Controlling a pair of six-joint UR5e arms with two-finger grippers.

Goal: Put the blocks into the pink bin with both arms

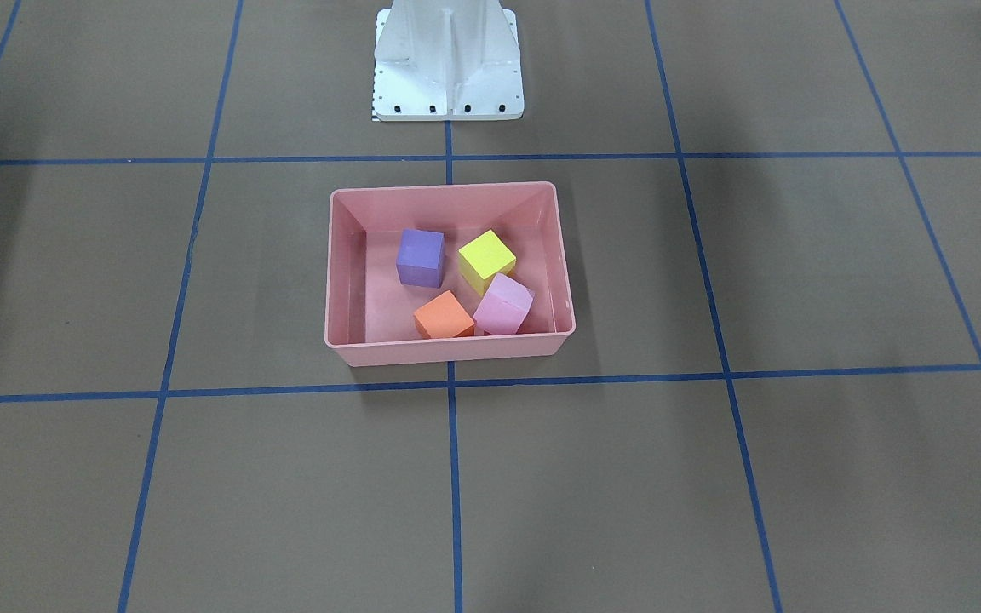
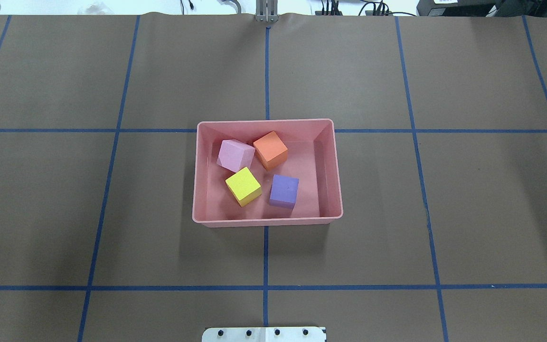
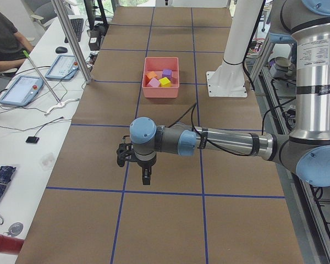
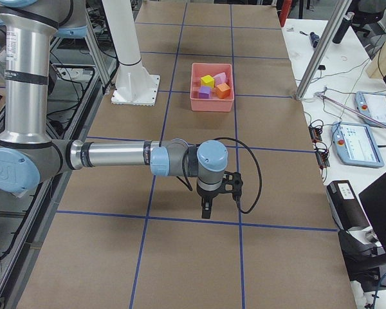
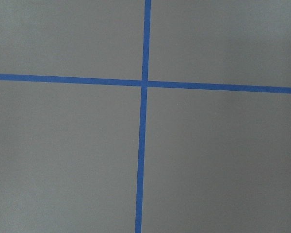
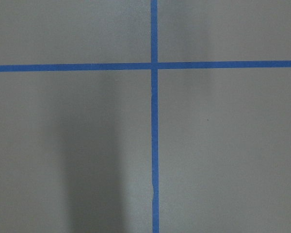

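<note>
Left arm (image 3: 231,144) and right arm (image 4: 112,156) outstretched level; left gripper (image 3: 146,179), right gripper (image 4: 206,211) downward, openness unclear.

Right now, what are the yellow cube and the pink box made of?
Yellow cube: probably foam; dull, matte faces with no shine. Pink box: likely plastic; smooth, thin sloping walls, a rolled rim, and a faint sheen on its floor.

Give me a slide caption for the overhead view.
Orange block, purple block, yellow block and pale pink block lie inside the pink bin on the taped table.
</note>
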